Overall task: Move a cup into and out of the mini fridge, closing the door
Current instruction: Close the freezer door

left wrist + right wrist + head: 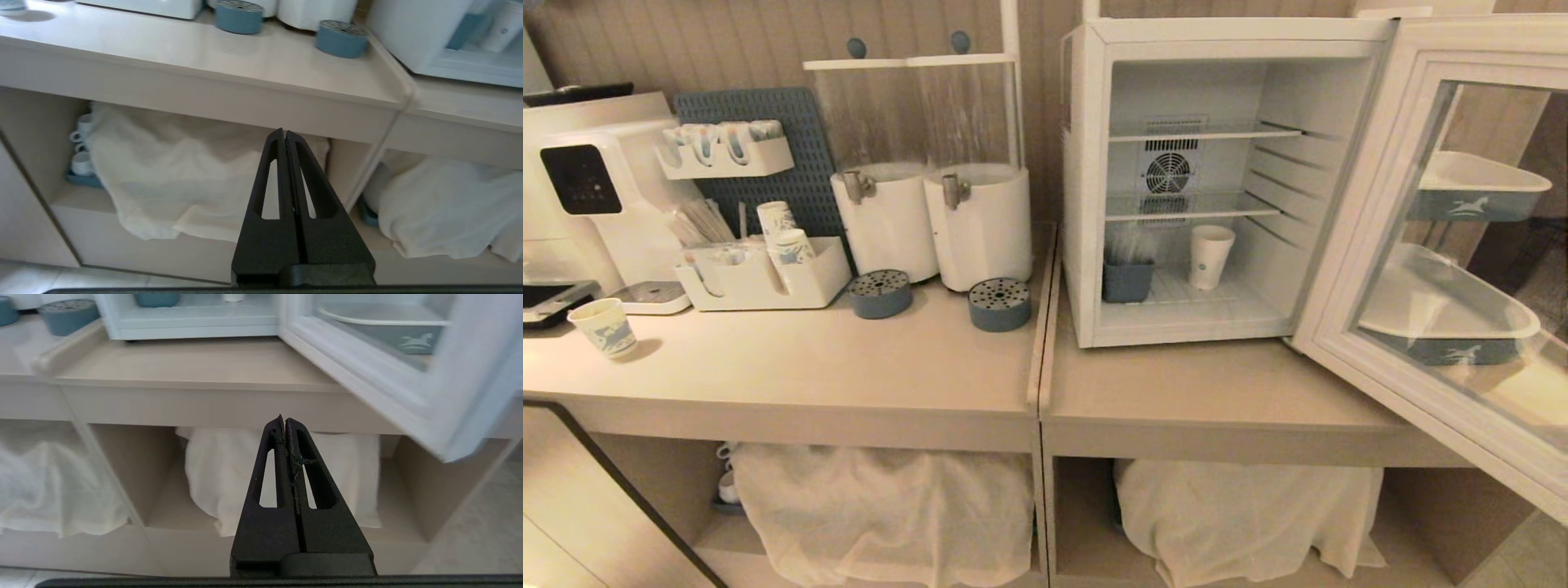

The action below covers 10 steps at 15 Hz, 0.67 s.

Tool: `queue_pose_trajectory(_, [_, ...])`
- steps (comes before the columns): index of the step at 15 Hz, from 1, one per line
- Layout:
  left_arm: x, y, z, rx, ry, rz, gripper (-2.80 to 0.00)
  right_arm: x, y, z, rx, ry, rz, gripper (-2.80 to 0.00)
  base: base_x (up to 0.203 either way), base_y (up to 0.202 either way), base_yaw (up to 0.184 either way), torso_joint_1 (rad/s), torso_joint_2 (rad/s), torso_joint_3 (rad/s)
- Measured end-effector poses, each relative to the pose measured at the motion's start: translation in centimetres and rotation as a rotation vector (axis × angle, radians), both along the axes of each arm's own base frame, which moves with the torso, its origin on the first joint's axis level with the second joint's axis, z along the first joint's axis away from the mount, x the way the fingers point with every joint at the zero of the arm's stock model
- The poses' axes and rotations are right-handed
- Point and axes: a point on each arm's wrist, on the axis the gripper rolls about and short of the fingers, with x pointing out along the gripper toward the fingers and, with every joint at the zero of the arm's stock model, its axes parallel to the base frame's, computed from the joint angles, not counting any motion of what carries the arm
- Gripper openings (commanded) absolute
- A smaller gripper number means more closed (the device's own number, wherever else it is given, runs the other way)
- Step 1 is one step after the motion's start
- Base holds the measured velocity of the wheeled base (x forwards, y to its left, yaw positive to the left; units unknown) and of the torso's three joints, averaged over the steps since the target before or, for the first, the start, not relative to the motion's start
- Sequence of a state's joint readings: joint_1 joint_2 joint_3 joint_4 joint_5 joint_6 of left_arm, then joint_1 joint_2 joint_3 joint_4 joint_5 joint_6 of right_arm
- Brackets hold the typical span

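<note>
Left wrist view shows the left gripper (284, 134) pressed fully closed on nothing, hanging low in front of the counter (229, 61), level with the draped cloth (179, 171) in the shelf below. The right gripper (284, 420) is the same: fingers together, empty, parked below the counter edge, with the open door (367, 371) just above and to one side of it. Neither arm shows in the head view.

Further out, the fridge (1086, 188) stands on the counter with its door (1372, 269) swung wide to the robot's right. The cup (1210, 256) sits upright on the fridge floor, beside a small blue-grey bin (1127, 281) but apart from it, under the lower glass shelf (1192, 208).

My guess is the cup is due to come out next. The right arm looks the nearer one, but it has to rise past the counter edge and clear the door frame. It would do well to spread its fingers before entering, go in level and low under the shelf, take the cup around its middle without crushing the paper, and draw it straight out before touching the door.
</note>
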<state>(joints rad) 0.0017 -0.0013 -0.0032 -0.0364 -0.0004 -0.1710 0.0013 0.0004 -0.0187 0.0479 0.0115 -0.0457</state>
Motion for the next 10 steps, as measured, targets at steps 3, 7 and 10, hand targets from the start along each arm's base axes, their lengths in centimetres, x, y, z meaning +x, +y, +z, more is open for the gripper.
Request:
queue_pose_trajectory(3, [0.00,0.00,0.01,0.000,0.000,0.000,-2.80,0.00,0.00,0.01,0.001,-0.001,0.000,-2.80,0.000,-0.193,0.001,0.001,0.00,0.003])
queue_pose_trajectory(7, [0.00,0.00,0.00,0.001,0.000,-0.001,-2.80,0.00,0.00,-0.02,0.000,0.001,0.000,-2.80,0.000,-0.188,0.001,0.005,0.00,0.001])
queue_pose_trajectory(10, [0.00,0.00,0.00,0.000,0.000,0.000,-2.80,0.00,0.00,-0.02,0.000,0.001,0.000,-2.80,0.000,-0.192,0.001,0.002,0.00,0.000])
